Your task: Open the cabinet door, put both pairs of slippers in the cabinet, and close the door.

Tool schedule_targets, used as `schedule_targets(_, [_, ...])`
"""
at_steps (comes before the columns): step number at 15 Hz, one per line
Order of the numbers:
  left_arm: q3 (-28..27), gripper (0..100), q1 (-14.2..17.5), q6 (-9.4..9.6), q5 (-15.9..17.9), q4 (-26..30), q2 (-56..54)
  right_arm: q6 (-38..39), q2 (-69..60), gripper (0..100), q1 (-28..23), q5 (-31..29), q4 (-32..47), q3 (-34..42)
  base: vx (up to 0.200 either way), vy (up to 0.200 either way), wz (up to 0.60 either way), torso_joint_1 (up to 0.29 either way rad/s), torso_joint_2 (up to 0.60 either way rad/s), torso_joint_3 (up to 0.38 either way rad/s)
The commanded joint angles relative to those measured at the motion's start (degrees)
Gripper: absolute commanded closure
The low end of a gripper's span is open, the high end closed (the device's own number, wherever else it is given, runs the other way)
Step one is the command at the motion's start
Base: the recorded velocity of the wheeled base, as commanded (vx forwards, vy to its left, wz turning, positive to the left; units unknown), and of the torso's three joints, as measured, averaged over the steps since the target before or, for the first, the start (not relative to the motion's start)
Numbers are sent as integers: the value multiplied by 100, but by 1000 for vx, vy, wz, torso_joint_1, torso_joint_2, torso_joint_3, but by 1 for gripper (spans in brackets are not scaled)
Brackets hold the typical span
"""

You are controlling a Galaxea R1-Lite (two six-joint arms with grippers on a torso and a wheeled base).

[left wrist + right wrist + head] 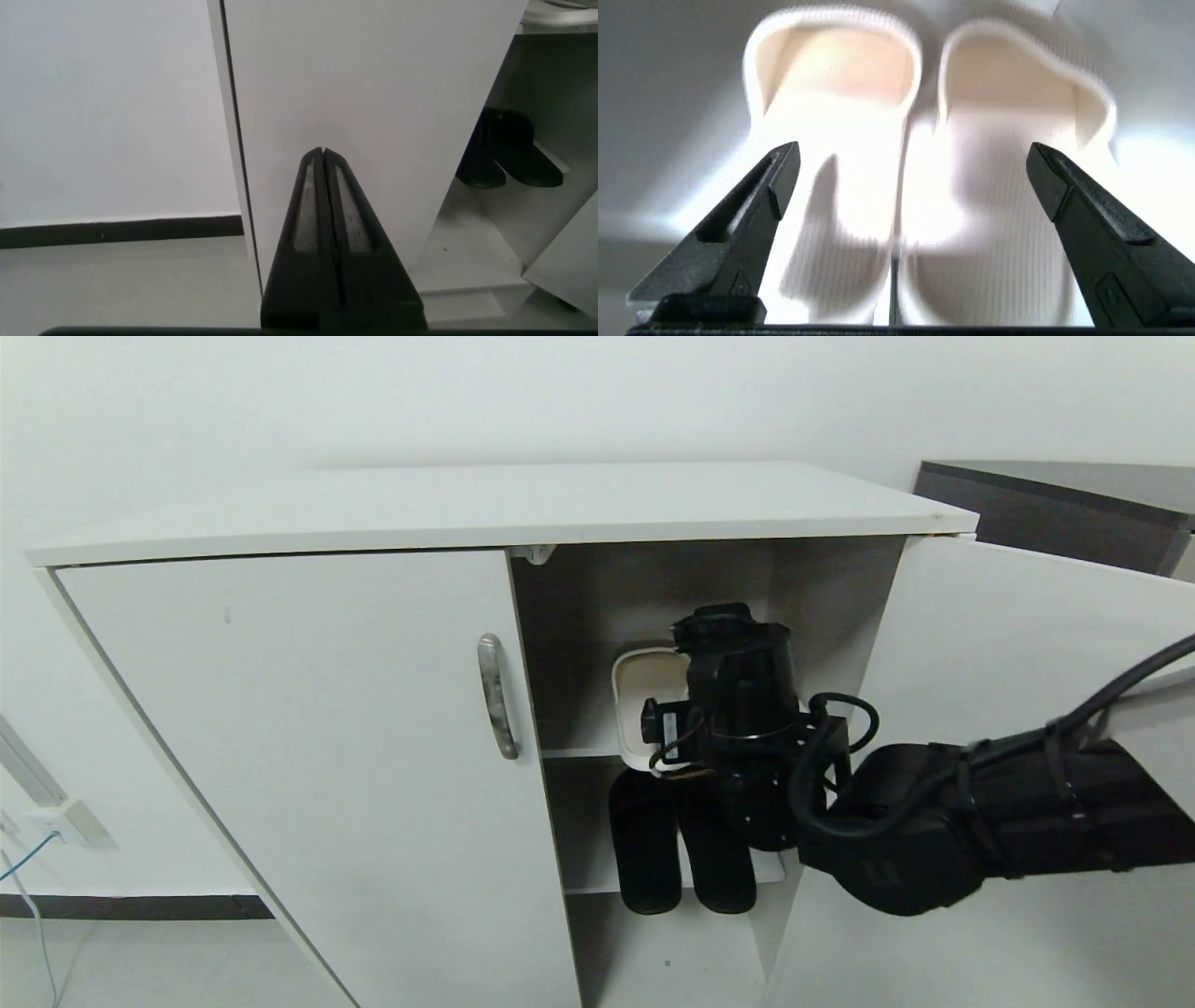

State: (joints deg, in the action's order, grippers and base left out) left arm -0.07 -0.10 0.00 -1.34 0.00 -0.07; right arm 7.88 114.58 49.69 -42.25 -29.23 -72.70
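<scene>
White wall backs the cabinet. I see the white slippers on its upper shelf and the black slippers on the shelf below. My right hand is spread wide around the white pair, gripping nothing. My left hand is clenched before the closed left door; the right door stands open.

There is one cabinet with two doors and one handle. Two shelves show inside. Two white slippers and two black slippers make four.
</scene>
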Motion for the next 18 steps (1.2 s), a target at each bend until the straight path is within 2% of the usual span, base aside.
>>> schedule_targets(1, [-1,100,1,0,2,0,7,-14,-639,0,296,-11,-540,942,0,0,0,0,0,0])
schedule_targets(3, [-1,100,1,0,2,0,7,-14,-893,0,410,33,-891,1408,0,0,0,0,0,0])
schedule_targets(6, [-1,100,1,9,11,0,7,-14,-981,0,454,42,-1085,1558,0,0,0,0,0,0])
schedule_targets(12, [7,100,1,0,11,0,7,-5,-973,0,507,42,-1093,1628,-200,0,0,1,3,2])
schedule_targets(13, [7,100,1,0,11,0,7,-5,-973,100,507,42,-1093,1628,-200,0,0,-7,2,2])
schedule_targets(18, [-1,100,1,0,11,0,7,-14,-973,100,515,42,-1164,1645,-200,0,0,1,6,4])
